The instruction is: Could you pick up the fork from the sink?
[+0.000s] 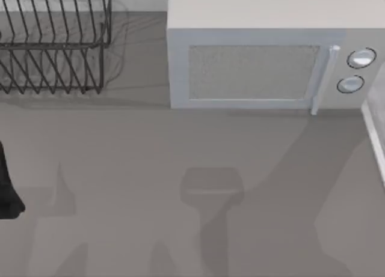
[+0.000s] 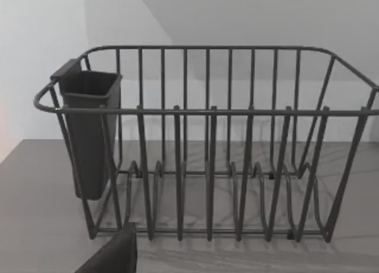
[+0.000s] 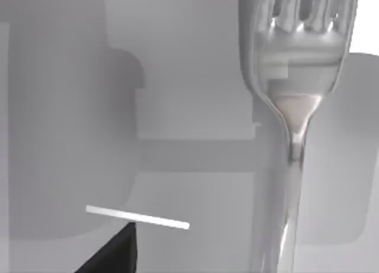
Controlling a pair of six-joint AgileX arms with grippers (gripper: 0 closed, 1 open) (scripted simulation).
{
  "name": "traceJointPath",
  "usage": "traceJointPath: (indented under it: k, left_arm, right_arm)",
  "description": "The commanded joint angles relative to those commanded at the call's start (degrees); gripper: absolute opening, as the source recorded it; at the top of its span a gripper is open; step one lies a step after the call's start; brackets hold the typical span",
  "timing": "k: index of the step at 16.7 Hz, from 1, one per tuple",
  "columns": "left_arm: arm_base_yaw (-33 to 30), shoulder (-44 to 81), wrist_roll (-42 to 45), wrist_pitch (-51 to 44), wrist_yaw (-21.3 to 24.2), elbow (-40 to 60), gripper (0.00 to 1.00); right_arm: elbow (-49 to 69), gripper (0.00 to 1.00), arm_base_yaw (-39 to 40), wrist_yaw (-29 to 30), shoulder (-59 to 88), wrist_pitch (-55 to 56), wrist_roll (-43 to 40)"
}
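Right wrist view has the fork (image 3: 294, 107) looming close on the right; whether either pincer is spread I cannot tell, so the grasp looks undone.

A grey table (image 1: 138, 169) carries a black wire dish rack (image 1: 54, 42) at its back left and a white microwave (image 1: 264, 54) at the back, right of centre. The rack stands upright, facing the left arm's wrist camera, with a dark cup (image 2: 89, 131) hung on one end.
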Motion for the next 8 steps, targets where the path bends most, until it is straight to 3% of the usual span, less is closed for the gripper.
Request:
traceJointPath:
  k: [4, 8]
  left_arm:
    - [0.0, 0.0, 0.0, 0.0, 0.0, 0.0, 1.0]
    - [0.0, 0.0, 0.0, 0.0, 0.0, 0.0, 1.0]
  right_arm:
    - [-4.6, 1.0, -0.1, 0.1, 4.2, 8.2, 0.0]
    - [-4.9, 1.0, -0.1, 0.1, 4.6, 8.7, 0.0]
